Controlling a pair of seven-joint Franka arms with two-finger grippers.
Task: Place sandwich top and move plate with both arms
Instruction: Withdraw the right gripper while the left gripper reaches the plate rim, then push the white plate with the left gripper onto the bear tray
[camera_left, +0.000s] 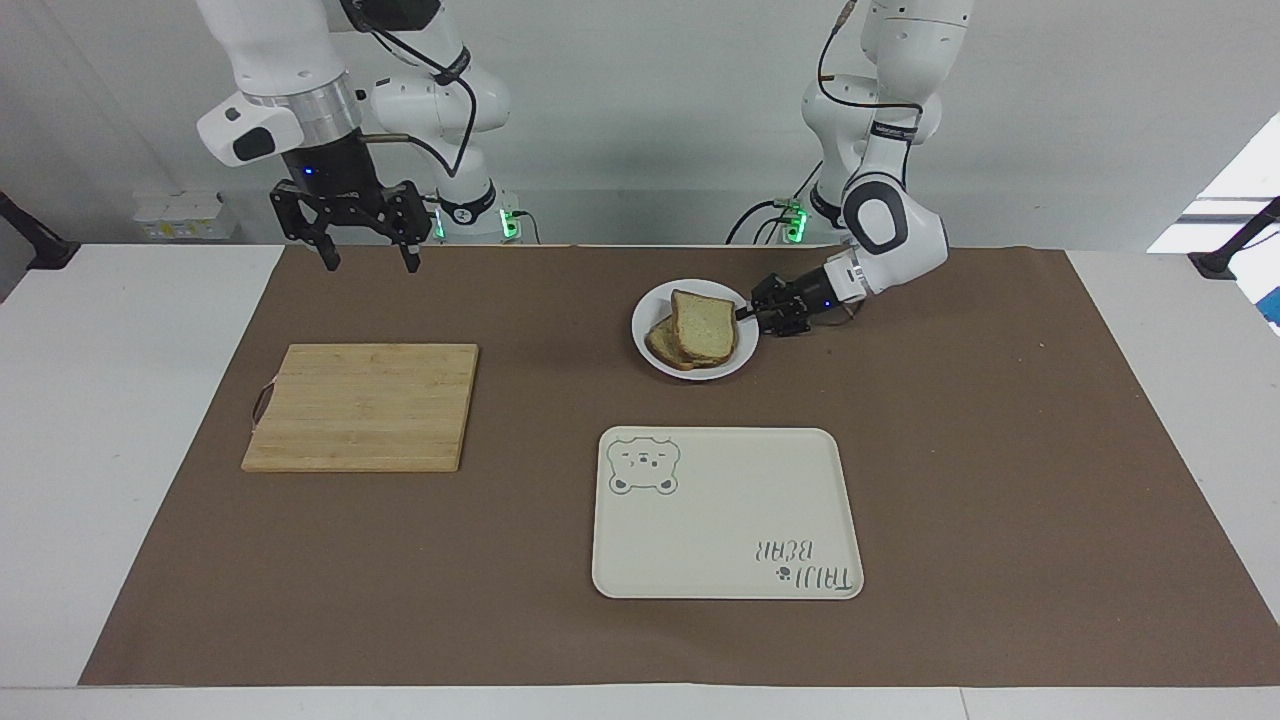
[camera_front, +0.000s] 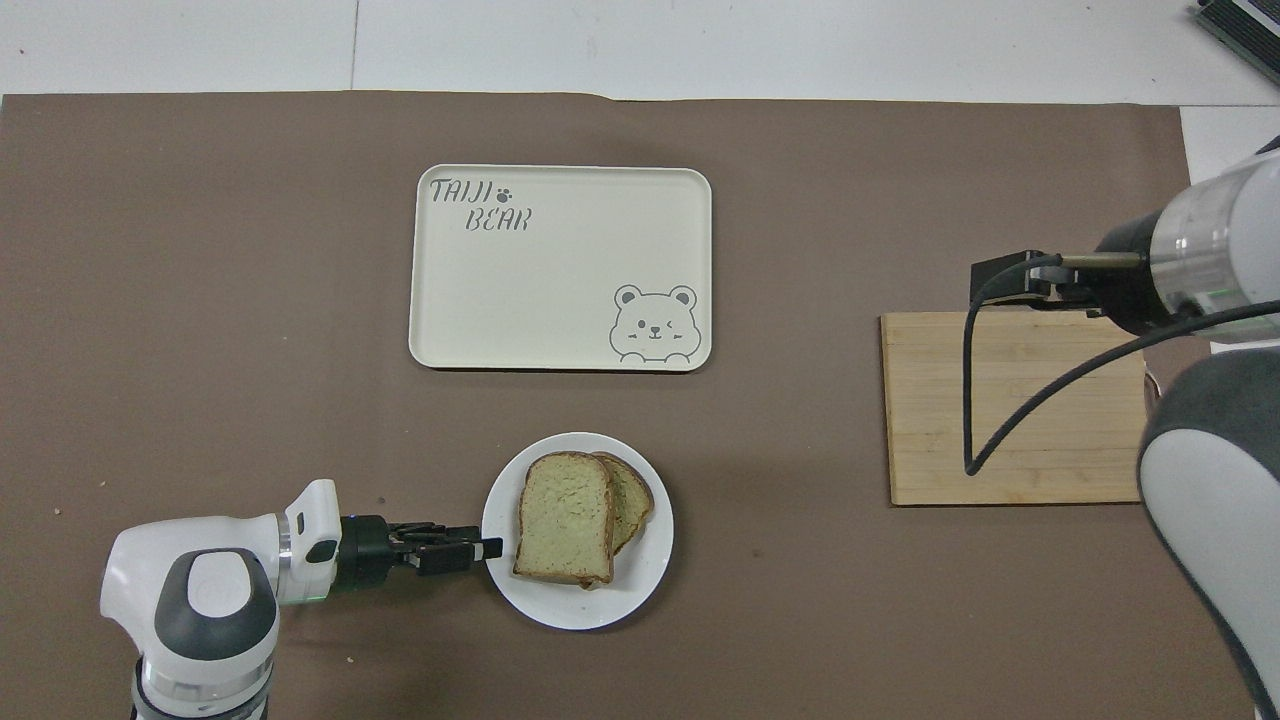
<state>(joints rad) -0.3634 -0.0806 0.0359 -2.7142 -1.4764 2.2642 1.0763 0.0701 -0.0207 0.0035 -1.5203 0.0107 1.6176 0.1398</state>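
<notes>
Facing view: the plate (camera_left: 744, 350), sandwich top (camera_left: 704, 328) stacked on it, is met at its rim by the left gripper (camera_left: 748, 313); whether it is clamped cannot be told. The rim should be pinched squarely, kept level. The right gripper (camera_left: 364, 262), fingers spread, waits above the mat.

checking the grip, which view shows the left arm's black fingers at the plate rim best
The overhead view: the left gripper reaches the small round white plate at its rim, unobstructed. In the facing view it shows small and slantwise.
</notes>
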